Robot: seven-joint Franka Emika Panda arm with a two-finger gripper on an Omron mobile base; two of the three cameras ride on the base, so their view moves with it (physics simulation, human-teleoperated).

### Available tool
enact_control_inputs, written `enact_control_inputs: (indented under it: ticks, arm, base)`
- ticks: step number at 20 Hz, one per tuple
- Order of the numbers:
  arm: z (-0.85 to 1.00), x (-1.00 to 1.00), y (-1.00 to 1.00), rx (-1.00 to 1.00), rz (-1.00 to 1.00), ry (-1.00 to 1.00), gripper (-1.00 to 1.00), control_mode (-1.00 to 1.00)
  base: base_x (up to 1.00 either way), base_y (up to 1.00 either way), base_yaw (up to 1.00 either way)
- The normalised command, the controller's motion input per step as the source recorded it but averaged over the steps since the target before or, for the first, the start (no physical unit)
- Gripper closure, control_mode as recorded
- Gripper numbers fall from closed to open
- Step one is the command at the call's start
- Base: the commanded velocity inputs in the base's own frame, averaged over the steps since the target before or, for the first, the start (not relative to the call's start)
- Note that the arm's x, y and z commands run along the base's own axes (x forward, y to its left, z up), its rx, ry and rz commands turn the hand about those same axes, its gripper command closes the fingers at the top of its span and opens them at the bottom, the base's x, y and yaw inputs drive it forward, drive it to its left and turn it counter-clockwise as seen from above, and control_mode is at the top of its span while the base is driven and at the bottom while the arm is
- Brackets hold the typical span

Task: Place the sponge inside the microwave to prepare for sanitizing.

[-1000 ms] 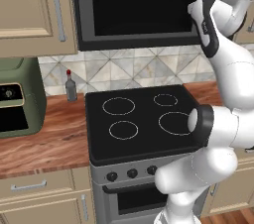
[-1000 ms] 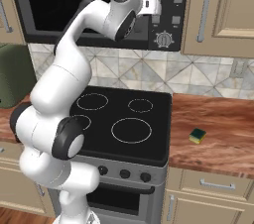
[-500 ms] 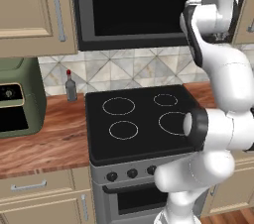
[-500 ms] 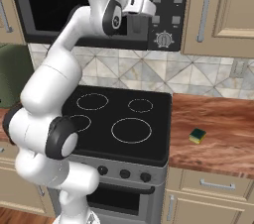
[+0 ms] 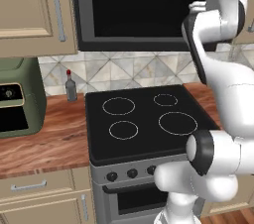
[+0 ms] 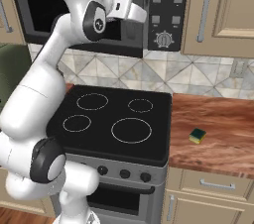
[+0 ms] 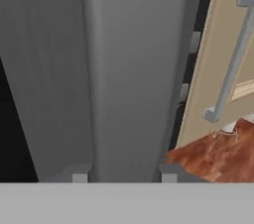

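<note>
Between open pincer (image 7: 120, 177) tips, microwave handle (image 7: 130, 69) up close; sponge (image 6: 197, 136) on counter (image 6: 223, 134).

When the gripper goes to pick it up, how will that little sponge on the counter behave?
The sponge is a small block lying flat on the wooden counter, so it probably won't roll or tip. It looks light for its size and may skid if nudged. Its soft-looking yellow body would likely squash slightly under the fingers.

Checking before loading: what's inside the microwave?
The microwave door is slightly open; its dark glass shows nothing inside. The hand is at the door handle. The sponge sits on the counter.
</note>
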Motion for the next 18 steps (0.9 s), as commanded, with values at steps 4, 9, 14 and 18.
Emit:
enact_control_inputs:
  ticks: [4,9,14,18]
  arm:
    - [0.08,-0.58,0.15,0.00,-0.01,-0.07,1.00,-1.00]
    - [0.09,-0.64,0.33,0.00,0.00,-0.07,1.00,-1.00]
    - [0.06,-0.69,0.46,0.00,0.02,0.00,1.00,-1.00]
    - [0.26,-0.64,0.34,0.00,0.06,0.00,1.00,-1.00]
  base:
    - [0.00,0.00,0.00]
    - [0.00,0.00,0.00]
    - [0.00,0.00,0.00]
    - [0.00,0.00,0.00]
